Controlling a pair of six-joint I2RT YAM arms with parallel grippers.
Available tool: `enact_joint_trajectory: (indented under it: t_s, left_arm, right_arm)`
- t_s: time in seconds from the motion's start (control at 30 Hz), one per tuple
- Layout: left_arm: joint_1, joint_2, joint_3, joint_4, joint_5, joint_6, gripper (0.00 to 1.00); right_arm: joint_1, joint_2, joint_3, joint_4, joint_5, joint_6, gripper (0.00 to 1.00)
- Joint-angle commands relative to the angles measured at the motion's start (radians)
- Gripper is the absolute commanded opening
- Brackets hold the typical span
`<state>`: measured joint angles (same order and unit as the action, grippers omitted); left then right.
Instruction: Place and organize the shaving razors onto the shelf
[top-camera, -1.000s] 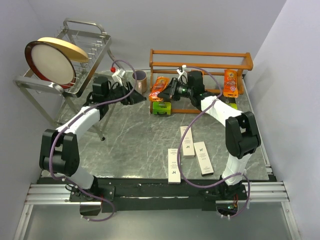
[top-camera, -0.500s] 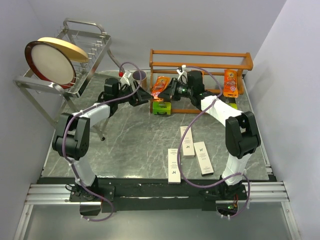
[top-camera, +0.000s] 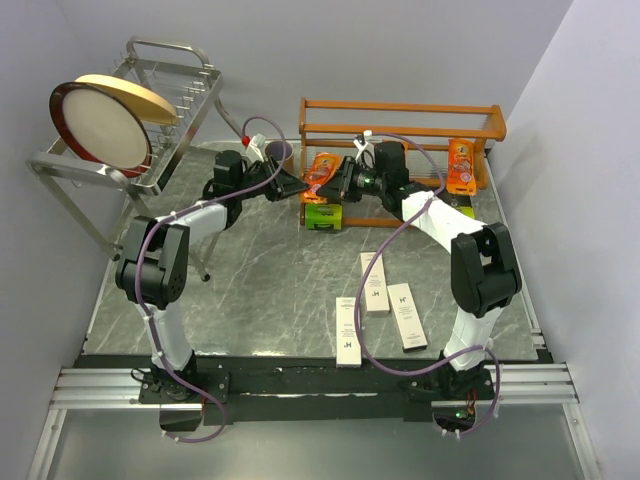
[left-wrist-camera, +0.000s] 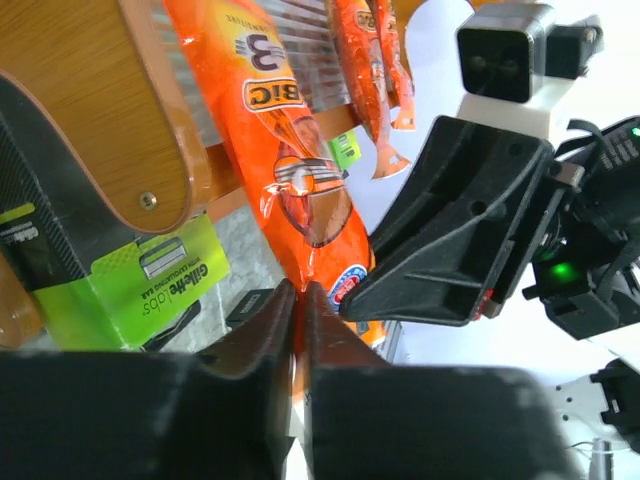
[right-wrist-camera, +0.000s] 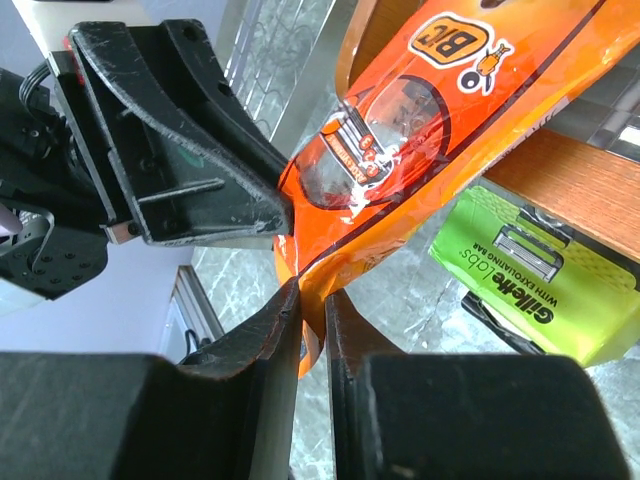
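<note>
Left pincer (left-wrist-camera: 298, 292): pressed together on the lower corner of the flat orange plastic razor packet (left-wrist-camera: 290, 170).
Right pincer (right-wrist-camera: 310, 292): pinching the same packet's bottom edge (double hold).
Packet: rises away from both tips, against the orange-brown wooden slatted shelf (top-camera: 400, 106).
Technique: one side should let go before lifting, so the film does not tear.

From the left wrist, the flat orange plastic razor packet (left-wrist-camera: 300, 190) runs off the top edge, its lower end lost behind the blurred black fingers (left-wrist-camera: 250, 340) of the left gripper (left-wrist-camera: 300, 310). The lime-green-and-black razor pack (left-wrist-camera: 150, 290) is partly covered by the end panel of the orange-brown wooden shelf (left-wrist-camera: 100, 100). From above, print on the long slim white boxes (top-camera: 375, 283) is too small to read.
</note>
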<state>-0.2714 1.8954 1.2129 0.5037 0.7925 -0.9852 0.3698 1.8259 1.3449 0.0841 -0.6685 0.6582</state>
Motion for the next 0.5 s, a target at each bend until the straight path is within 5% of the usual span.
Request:
enact_joint_trajectory:
  t_s: [0.0, 0.13, 0.47]
  left_arm:
    - [-0.008, -0.022, 0.019, 0.07, 0.013, -0.03, 0.01]
    - [-0.008, -0.038, 0.023, 0.058, -0.033, -0.036, 0.01]
    - [-0.04, -0.025, 0.134, -0.082, -0.194, -0.01, 0.01]
  right_arm:
    - [0.001, -0.002, 0.056, 0.0, 0.023, -0.022, 0.24]
    - [-0.003, -0.039, 0.074, -0.047, 0.052, -0.057, 0.47]
    - [-0.005, -0.186, 0.099, -0.175, 0.112, -0.177, 0.6]
